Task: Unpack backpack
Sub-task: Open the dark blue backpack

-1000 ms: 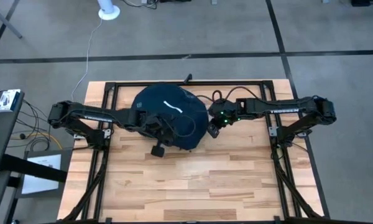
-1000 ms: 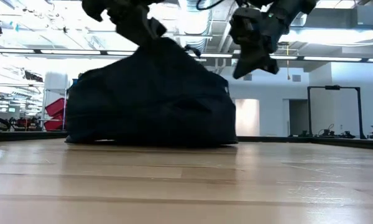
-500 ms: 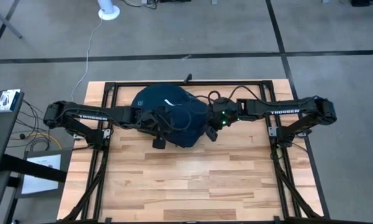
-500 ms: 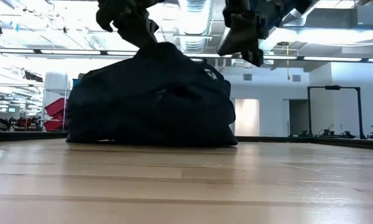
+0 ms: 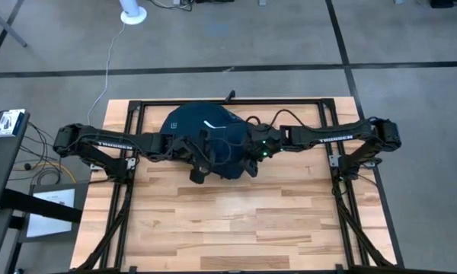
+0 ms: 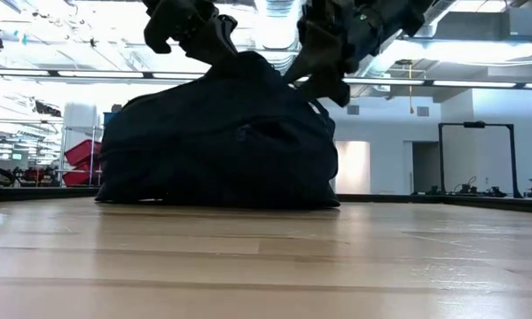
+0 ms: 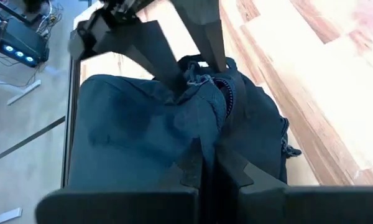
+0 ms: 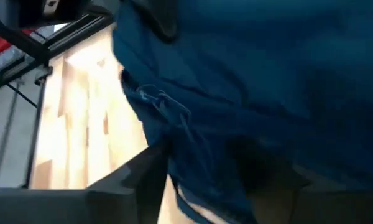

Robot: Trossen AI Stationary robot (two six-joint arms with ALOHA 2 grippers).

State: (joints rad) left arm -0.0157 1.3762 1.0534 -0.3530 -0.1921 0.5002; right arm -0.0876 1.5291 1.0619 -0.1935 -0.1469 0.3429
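atop the backpack, both hands crowd its zipper.

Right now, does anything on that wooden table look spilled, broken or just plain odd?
Nothing is spilled or broken. The large soft dark navy fabric backpack sits slumped at the table's far side, its top fabric pinched up into a peak by the left gripper, which is shut on it. The right gripper is at the zipper on top, fingers apart.

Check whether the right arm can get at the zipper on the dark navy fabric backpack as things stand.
Probably yes: the right gripper is already at the zipper atop the dark navy fabric backpack, fingers apart, fabric between; the left gripper pinches fabric beside it.
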